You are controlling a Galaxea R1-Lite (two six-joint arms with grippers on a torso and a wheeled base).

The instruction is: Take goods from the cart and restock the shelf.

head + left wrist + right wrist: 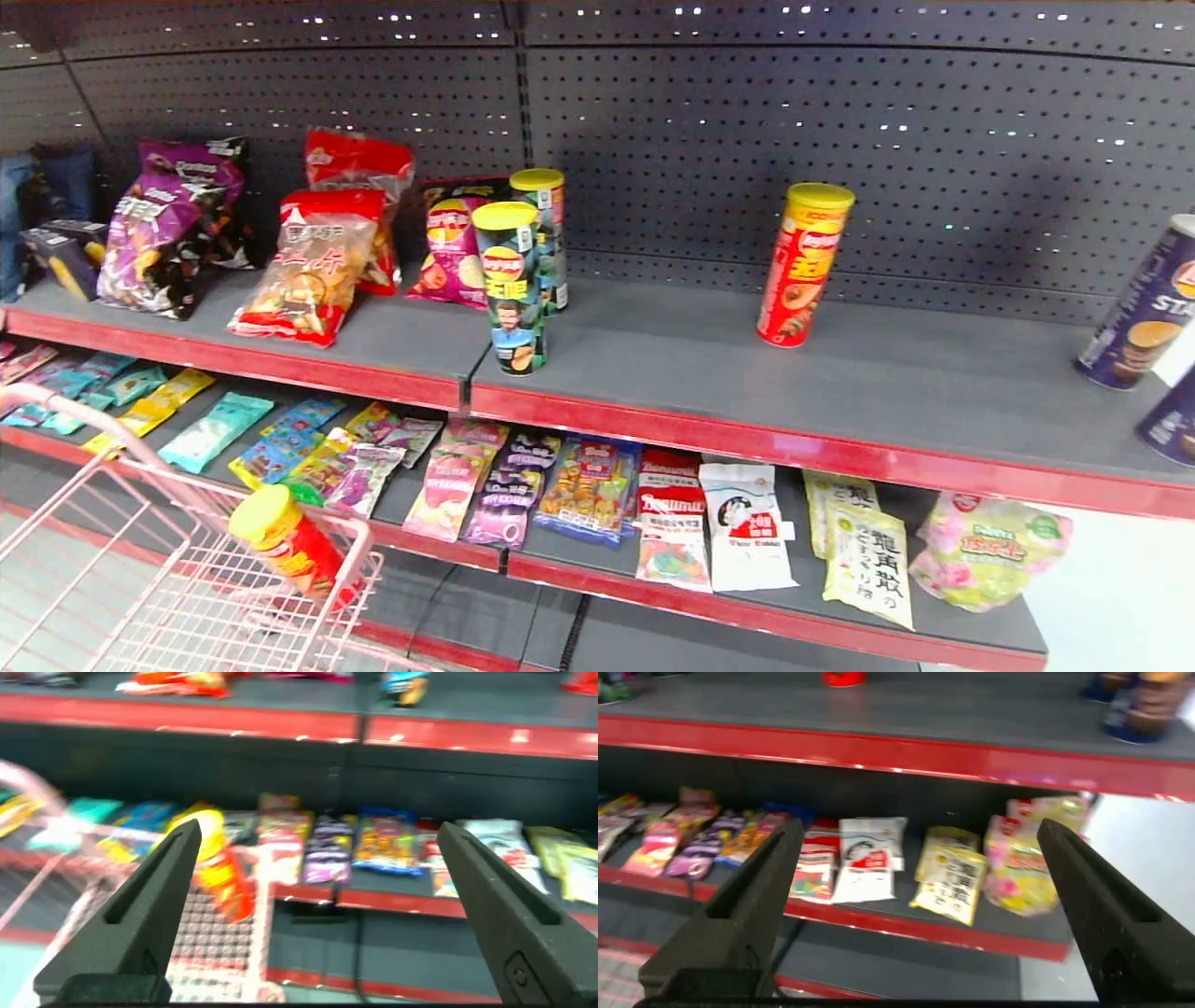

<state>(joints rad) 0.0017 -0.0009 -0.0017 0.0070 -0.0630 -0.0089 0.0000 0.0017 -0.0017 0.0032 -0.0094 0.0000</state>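
- Left end effector [318,905]: black fingers [149,915] spread wide apart, nothing held, facing the pink wire cart [215,943].
- Right end effector [920,905]: fingers likewise apart, empty, facing flat snack packets [864,859] on the lower shelf [924,929].
- Red cylindrical chip can with yellow lid [289,546]: leaning inside the cart, against its corner.
- Second red can [803,266]: upright on the grey upper shelf with red front edge [840,392], well apart from the green cans [513,285] and chip bags [308,271].

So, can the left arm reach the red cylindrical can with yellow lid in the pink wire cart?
Probably yes: the left gripper has open fingers, and nothing covers the red can in the pink cart.
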